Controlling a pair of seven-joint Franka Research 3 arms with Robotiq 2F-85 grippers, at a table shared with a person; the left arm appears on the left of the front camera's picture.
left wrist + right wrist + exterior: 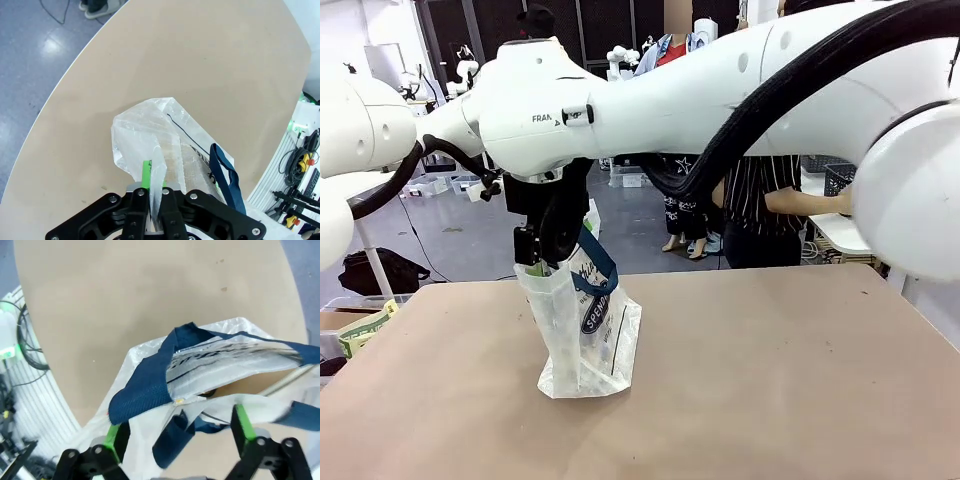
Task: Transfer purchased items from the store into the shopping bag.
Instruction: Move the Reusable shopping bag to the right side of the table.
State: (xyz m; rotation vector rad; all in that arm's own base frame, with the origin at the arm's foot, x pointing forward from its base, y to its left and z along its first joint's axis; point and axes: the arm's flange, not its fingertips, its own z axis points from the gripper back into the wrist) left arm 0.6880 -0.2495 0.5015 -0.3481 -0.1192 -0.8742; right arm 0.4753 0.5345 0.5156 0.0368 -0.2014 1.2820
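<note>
Front view: shopping bag (582, 335) held upright on counter (770, 380), left of middle; thin translucent film judged light, floppy, slippery, easily crumpled; left gripper (542, 252) at its mouth edge

Left wrist view: left gripper (155, 192) clamped shut on bag rim film; grip best taken at rim or navy handle (225, 175)

Right wrist view: right gripper (177, 432) spread wide, nothing held, jaws straddling handle (150, 382) above bag mouth

A robotics lab: more robot arms (460, 70) and cables (420, 215) behind.
</note>
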